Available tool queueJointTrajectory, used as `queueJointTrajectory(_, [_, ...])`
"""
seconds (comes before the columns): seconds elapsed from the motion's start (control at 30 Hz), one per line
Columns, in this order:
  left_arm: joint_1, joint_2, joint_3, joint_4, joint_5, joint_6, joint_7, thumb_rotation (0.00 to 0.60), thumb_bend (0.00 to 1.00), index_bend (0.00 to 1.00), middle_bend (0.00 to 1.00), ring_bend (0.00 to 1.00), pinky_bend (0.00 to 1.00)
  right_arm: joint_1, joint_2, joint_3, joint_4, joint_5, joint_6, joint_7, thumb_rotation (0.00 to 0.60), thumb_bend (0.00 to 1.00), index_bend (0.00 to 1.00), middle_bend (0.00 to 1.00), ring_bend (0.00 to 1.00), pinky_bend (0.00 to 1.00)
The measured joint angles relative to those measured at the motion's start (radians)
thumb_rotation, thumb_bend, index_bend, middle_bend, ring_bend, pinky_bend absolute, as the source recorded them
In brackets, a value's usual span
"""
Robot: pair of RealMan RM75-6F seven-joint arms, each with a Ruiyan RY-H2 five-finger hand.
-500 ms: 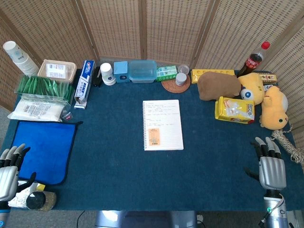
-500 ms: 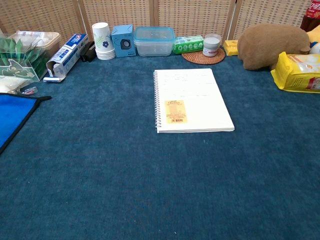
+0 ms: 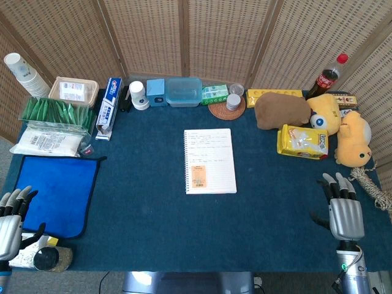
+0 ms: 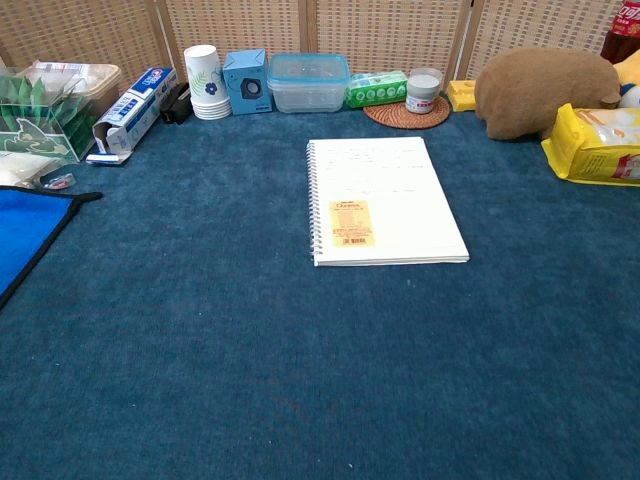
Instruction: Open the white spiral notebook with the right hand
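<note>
Woven rattan screen panels back a counter (image 3: 153,226) covered in dark blue felt-like cloth. Right hand (image 3: 343,208) sits at the near right corner, palm down, metal-grey back plate up, dark fingers extended and slightly apart, thumb out to the side; released, grasping nothing, seen in head view only. Left hand (image 3: 11,220) lies at the near left edge in like pose, fingers straight and spread, holding nothing, just beside a flat bright-blue cloth mat (image 3: 58,190) with dark trim. White spiral notebook (image 3: 210,160) lies closed and flat at counter centre, well apart from both hands; wire binding runs down its left edge, faint print on the cover, small orange label (image 4: 350,222) near the lower middle. Right of the notebook: yellow crinkled snack bag (image 3: 302,141), soft brown plush (image 3: 281,110), yellow plush toy (image 3: 349,131), cola bottle (image 3: 327,76) with red cap standing upright. Coiled rope (image 3: 373,187) lies near the right hand. Back row: clear plastic box (image 3: 183,92) with blue lid, round woven coaster (image 3: 226,109) carrying a small jar, toothpaste carton (image 3: 109,107), paper cup stack (image 4: 205,80).
</note>
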Motion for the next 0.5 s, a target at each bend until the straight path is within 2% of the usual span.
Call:
queueJointTrajectory(0.2, [-0.018,0.007,-0.008,-0.014,0.013,-0.010,0.014,0.600,0.30,0.21,0.09,0.02,0.00,0.071,-0.009,0.021,-0.035,-0.032,-0.048,-0.016,0.600,0.14,0.21,0.19,0.06,0.13])
queueJointTrajectory(0.5, [-0.048,0.048,-0.025,-0.072,0.034,-0.019,0.054,0.600,0.30,0.21,0.09,0.02,0.00,0.245,-0.092,0.066,-0.027,-0.040,-0.230,-0.054,0.600,0.14,0.21,0.19,0.05,0.13])
